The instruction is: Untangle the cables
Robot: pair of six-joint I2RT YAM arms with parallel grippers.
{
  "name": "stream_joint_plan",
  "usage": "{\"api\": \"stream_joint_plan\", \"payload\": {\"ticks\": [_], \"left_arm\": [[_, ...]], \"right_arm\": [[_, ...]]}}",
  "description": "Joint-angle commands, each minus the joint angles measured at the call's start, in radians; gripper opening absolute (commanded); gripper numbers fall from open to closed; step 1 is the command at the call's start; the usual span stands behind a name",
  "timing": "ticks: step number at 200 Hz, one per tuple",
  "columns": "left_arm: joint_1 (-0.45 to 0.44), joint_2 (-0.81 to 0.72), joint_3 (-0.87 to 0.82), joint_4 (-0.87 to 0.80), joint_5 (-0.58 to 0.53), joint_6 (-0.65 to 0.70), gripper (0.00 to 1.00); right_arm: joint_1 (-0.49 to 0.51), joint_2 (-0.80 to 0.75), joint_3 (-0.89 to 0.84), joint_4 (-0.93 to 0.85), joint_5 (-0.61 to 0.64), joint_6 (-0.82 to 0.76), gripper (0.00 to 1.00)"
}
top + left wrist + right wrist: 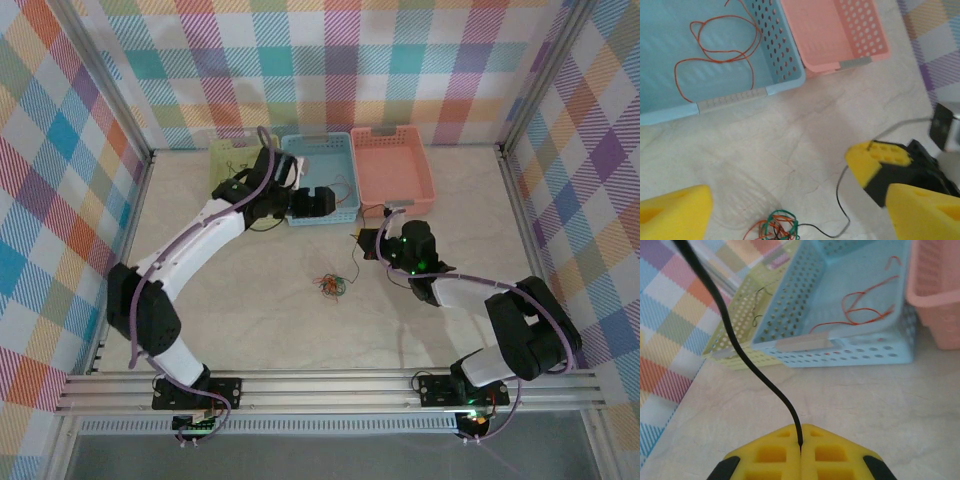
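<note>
Black cable (742, 347) clamped in right gripper (801, 442).
Left gripper (797, 210) is held spread wide, the tangled clump (777, 227) seen between its fingers, untouched.

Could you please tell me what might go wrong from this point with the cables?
1. The thin black wire sits pinched at the very tips of the right claw, so it may slip out.
2. That wire seems to run into the tangled red, green and orange clump on the table; with the left claw open and holding nothing, pulling could drag the whole clump.
</note>
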Motion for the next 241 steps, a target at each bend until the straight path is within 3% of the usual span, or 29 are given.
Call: {"api": "stream_joint_plan", "payload": {"ticks": [1,31,66,89,160,214,241], "left_arm": [[0.007,-0.071,-0.081,0.135,0.072,0.075,0.79],[-0.008,-0.035,-0.127,0.124,0.228,0.206,0.72],[-0.082,0.083,-0.075,0.01,0.268,0.341,0.68],[-0.138,0.163,-0.02,-0.025,0.256,0.403,0.68],[-0.193,0.416,0.175,-0.128,0.215,0.47,0.61],[-0.227,0.497,0.209,-0.13,0.2,0.481,0.55],[-0.234,0.511,0.194,-0.118,0.21,0.488,0.47]], "right_arm": [[-0.019,0.016,0.021,-0.032,-0.002,0.094,0.0],[-0.034,0.017,0.012,-0.032,0.012,0.114,0.0],[-0.065,0.03,0.005,-0.033,0.023,0.145,0.0],[-0.078,0.031,-0.001,-0.032,0.018,0.16,0.0],[-0.086,0.024,-0.009,-0.032,0.016,0.164,0.0],[-0.09,0.01,-0.015,-0.032,0.02,0.159,0.0],[-0.091,0.004,-0.019,0.004,0.02,0.162,0.0]]}}
